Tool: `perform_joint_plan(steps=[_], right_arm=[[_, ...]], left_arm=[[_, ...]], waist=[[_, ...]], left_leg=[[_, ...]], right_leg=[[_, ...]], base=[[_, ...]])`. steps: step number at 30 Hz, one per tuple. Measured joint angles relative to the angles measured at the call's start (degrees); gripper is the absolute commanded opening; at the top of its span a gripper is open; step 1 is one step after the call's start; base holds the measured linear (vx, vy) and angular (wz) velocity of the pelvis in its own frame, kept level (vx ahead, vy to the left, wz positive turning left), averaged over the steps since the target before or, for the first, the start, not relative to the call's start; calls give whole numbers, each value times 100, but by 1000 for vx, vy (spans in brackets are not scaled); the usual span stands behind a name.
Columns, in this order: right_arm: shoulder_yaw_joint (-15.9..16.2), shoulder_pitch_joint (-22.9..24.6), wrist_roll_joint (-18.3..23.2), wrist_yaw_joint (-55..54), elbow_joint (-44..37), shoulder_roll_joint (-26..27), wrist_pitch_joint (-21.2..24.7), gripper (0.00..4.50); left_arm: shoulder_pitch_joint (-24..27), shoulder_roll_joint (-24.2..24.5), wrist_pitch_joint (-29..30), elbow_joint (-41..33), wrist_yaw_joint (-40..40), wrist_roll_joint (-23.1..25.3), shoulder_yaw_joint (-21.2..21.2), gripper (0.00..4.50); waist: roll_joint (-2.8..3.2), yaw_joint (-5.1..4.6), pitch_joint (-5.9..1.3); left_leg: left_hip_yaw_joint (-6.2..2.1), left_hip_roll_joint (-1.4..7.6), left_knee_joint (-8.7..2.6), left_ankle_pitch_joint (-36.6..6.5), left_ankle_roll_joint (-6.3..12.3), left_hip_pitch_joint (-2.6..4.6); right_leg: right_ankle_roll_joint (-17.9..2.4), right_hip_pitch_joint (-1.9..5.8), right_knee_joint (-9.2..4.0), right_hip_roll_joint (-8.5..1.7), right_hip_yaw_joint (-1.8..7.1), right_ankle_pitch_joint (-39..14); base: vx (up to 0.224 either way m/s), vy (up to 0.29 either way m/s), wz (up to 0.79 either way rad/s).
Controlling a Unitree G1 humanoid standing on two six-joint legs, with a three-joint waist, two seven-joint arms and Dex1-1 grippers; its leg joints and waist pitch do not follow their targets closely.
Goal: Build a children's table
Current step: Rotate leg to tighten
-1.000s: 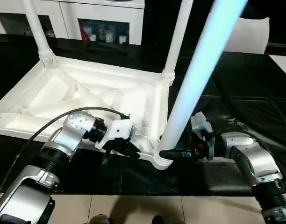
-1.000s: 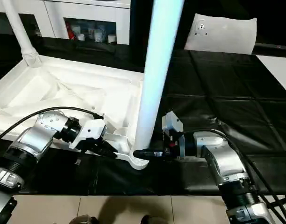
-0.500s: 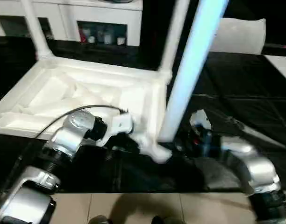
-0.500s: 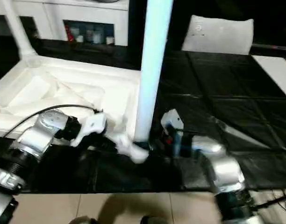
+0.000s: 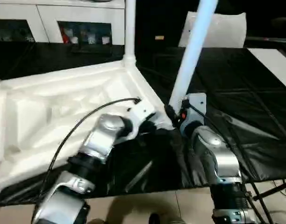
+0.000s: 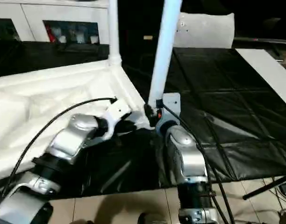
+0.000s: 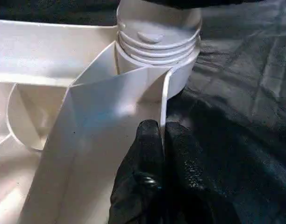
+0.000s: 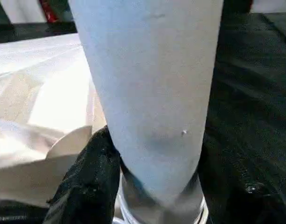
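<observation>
I've got the tabletop (image 5: pixel 63 107) upside down on the black-covered table (image 5: pixel 255 93). Left end effector (image 7: pixel 161 140) pinched shut on its thin rim by the corner socket (image 7: pixel 157 42). Right end effector (image 8: pixel 152 186) clamps the leg (image 5: pixel 192 51) low, just above that socket. Plastic's prob light, stiff, slick; grip near base.

Black cloth (image 5: pixel 255 116) right of the near leg (image 5: pixel 192 51) lies open; the tabletop (image 5: pixel 49 112) blocks the left.
</observation>
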Motion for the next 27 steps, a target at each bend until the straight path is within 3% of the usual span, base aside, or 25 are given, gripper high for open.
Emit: perform_joint_plan(steps=[6,14,19,25,27], right_arm=[[-10,141,151,279,-118,-100,-141,331],[204,545,716,2017,-444,-1071,-277,408],[466,572,990,3531,-518,-2017,-556,408],[590,543,1268,4682,-492,-2446,-703,408],[699,473,1403,5058,-432,-2634,-705,382]], left_arm=[[-8,170,-241,-42,-83,-28,-155,0],[206,873,-1040,-154,-850,-208,-208,0],[386,1471,-1800,-148,-1800,-522,-232,0],[396,1769,-2251,-48,-2699,-780,-372,0],[375,1892,-2468,41,-2985,-854,-426,0]], waist=[[6,42,-2],[18,8,1],[21,114,0],[19,302,-1],[15,318,-1]], left_leg=[[-1,5,-29,1,2,0],[-1,28,-31,21,31,-17],[-1,35,-18,23,26,-8],[0,33,14,20,32,-22],[-1,34,31,18,36,-22]], right_leg=[[-32,-9,3,7,-7,21],[-33,-20,13,19,-25,21],[-38,-18,18,19,-35,23],[-39,-16,29,8,-35,24],[-40,-16,43,8,-36,24]], base=[[0,0,0],[0,0,0],[0,0,0],[0,0,0],[0,0,0]])
